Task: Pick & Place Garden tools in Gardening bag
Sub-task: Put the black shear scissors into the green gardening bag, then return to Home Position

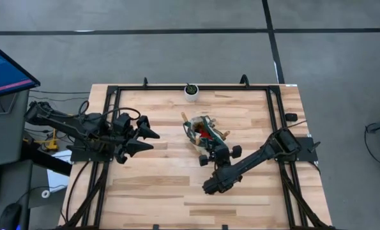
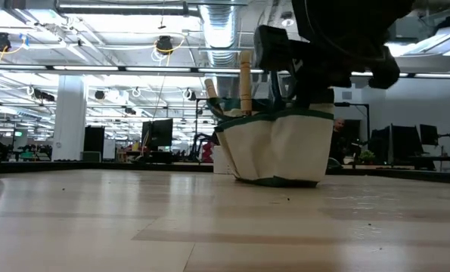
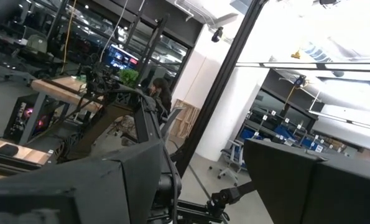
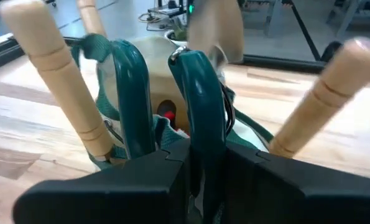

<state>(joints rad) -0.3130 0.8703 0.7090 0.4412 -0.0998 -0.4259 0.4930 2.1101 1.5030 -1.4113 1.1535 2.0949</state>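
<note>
Here's the gardening bag (image 1: 201,131), just right of the table's centre, standing upright with wooden trowel handles (image 2: 245,81) poking up out of it and something red (image 1: 203,134) tucked inside. Look into the right wrist view: dark green shear handles (image 4: 200,93) stand in the bag's mouth, and the right gripper (image 4: 194,171) is pinched narrow on one of them, with a wooden handle (image 4: 60,74) leaning away on either side. In the overhead view that right gripper (image 1: 214,152) sits at the bag's five o'clock edge, arm trailing off toward the four o'clock side of the table.

My read: this is the placing step, and a late one. The shears look seated among the other tools, and no loose tool lies on the boards. The next move would call for letting go cleanly and lifting straight up, since the handles crowd the fingers on both sides and a sideways pull could tip the soft bag.

The left gripper (image 1: 145,139) waits well apart at the bag's nine o'clock, fingers about half open and holding nothing.

The small white pot (image 1: 191,91) with its plant sits at twelve o'clock near the far edge, clear of the bag. Bare wood lies open from six round to eight o'clock, so there's plenty of room to retreat toward the near edge.
</note>
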